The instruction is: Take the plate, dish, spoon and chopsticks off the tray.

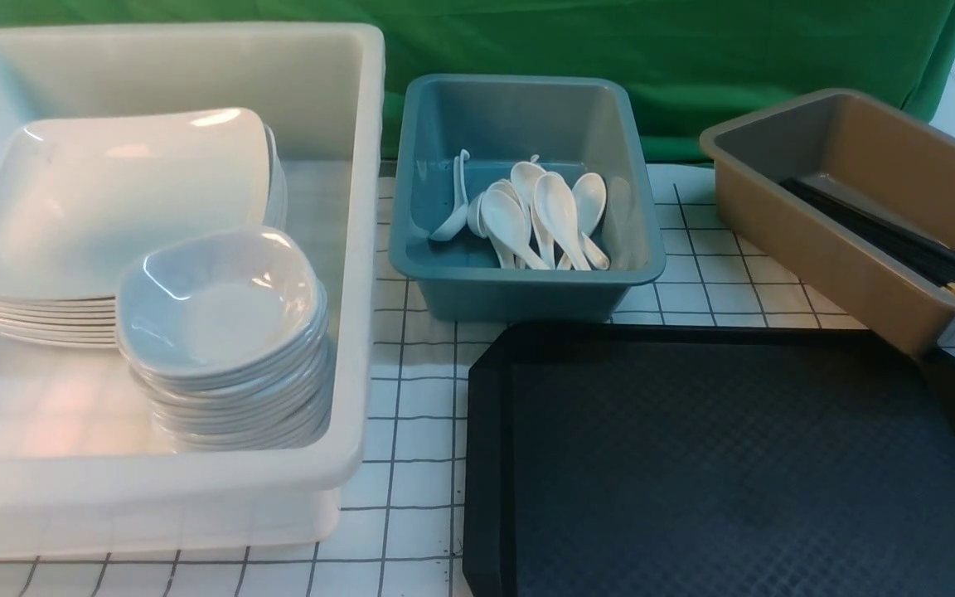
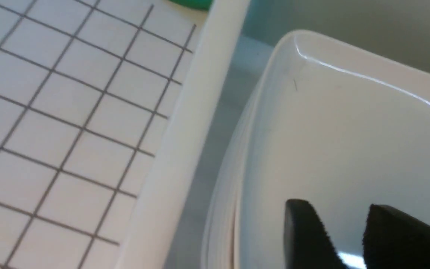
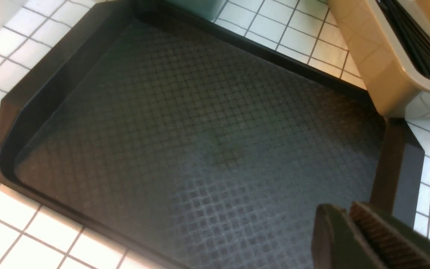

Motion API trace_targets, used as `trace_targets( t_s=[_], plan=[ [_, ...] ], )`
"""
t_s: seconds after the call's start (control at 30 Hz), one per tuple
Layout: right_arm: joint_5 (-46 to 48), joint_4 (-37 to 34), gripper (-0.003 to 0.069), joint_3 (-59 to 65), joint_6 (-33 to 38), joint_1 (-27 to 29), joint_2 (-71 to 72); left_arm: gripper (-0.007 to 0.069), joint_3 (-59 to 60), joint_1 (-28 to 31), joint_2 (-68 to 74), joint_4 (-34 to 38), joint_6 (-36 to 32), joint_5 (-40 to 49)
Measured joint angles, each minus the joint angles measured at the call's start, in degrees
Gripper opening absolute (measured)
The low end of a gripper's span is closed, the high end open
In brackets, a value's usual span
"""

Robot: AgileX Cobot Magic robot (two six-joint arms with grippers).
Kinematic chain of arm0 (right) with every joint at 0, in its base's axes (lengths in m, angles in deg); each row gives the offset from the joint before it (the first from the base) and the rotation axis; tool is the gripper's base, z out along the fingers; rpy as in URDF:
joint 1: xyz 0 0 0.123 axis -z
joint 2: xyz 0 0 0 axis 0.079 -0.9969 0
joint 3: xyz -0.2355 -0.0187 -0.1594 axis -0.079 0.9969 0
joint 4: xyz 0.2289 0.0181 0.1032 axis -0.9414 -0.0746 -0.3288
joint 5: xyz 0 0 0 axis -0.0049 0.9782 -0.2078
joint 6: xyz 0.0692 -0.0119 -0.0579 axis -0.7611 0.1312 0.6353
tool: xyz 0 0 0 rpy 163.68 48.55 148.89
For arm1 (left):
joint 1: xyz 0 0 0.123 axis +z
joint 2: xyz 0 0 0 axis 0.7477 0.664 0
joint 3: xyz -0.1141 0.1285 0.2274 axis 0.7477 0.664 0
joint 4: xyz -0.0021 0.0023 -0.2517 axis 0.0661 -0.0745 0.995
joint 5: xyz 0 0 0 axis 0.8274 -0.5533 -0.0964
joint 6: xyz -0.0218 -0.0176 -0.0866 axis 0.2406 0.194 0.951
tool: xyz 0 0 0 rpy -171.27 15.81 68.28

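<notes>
The black tray (image 1: 734, 464) lies bare at the front right, and the right wrist view shows its textured floor (image 3: 200, 130) with nothing on it. The top plate (image 1: 113, 191) rests on a stack in the white tub, with stacked dishes (image 1: 220, 307) in front of it. Several spoons (image 1: 535, 215) lie in the blue tub. The chopsticks (image 1: 900, 236) lie in the brown tub. My left gripper (image 2: 336, 209) hovers over the plate (image 2: 330, 130), open a little and holding nothing. My right gripper (image 3: 343, 207) is shut and empty above one end of the tray. Neither arm shows in the front view.
The deep white tub (image 1: 361, 249) fills the left side; its rim (image 2: 185, 130) runs beside the plate stack. The blue tub (image 1: 527, 290) stands behind the tray's left corner. The brown tub (image 1: 817, 240) overhangs its far right corner. A gridded white cloth covers the table.
</notes>
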Motion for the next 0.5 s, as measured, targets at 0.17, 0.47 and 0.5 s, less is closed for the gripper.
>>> trace_targets(
  t_s=[0.17, 0.47, 0.5],
  plan=[
    [0.00, 0.00, 0.0071, 0.00, 0.06, 0.00, 0.00, 0.0002, 0.00, 0.00, -0.30, 0.00, 0.13, 8.12],
    [2.37, 0.20, 0.0007, -2.28, 0.01, 0.00, 0.00, -0.0011, -0.01, -7.13, -1.23, 0.05, 0.13, 23.90],
    [3.94, 0.40, 0.0007, -3.47, 0.01, 0.00, 0.00, -0.0011, -0.01, -8.85, -1.25, 0.05, 0.13, 24.89]
  ],
)
